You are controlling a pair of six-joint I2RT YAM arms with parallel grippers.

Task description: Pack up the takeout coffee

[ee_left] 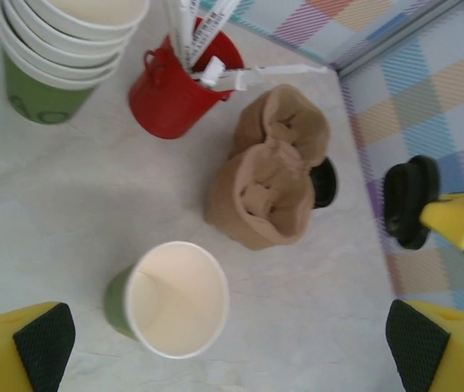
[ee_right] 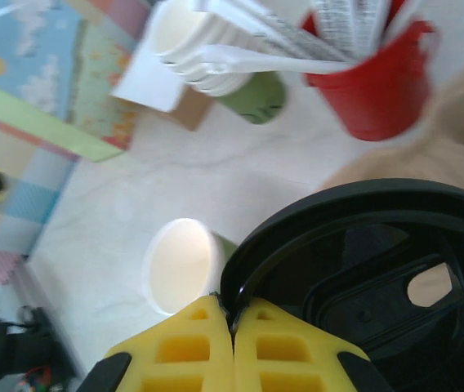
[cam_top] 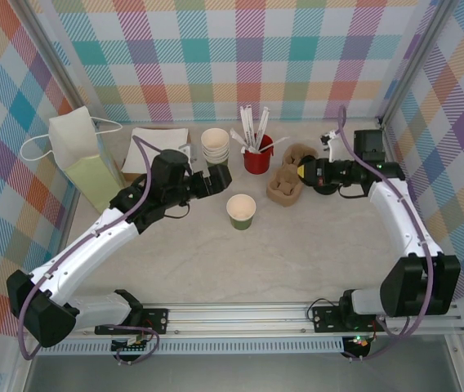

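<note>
The takeout coffee cup (cam_top: 241, 211), cream with a green lower band, stands upright and lidless in the middle of the table. In the left wrist view the cup (ee_left: 176, 299) sits just ahead of my open left gripper (ee_left: 230, 351), nearer its left pad, untouched. That left gripper (cam_top: 220, 175) hovers just up and left of the cup. My right gripper (ee_right: 234, 314) is shut on the rim of the round black lid (ee_right: 379, 261), held off to the right of the cup (ee_right: 179, 265). From above, the right gripper (cam_top: 304, 172) is beside the brown carrier.
A brown pulp cup carrier (cam_top: 287, 181) lies right of the cup. Behind it stand a red cup of stirrers (cam_top: 256, 155) and a stack of lidless cups (cam_top: 215, 145). A paper bag (cam_top: 85, 155) and white napkins (cam_top: 160, 139) are at the back left.
</note>
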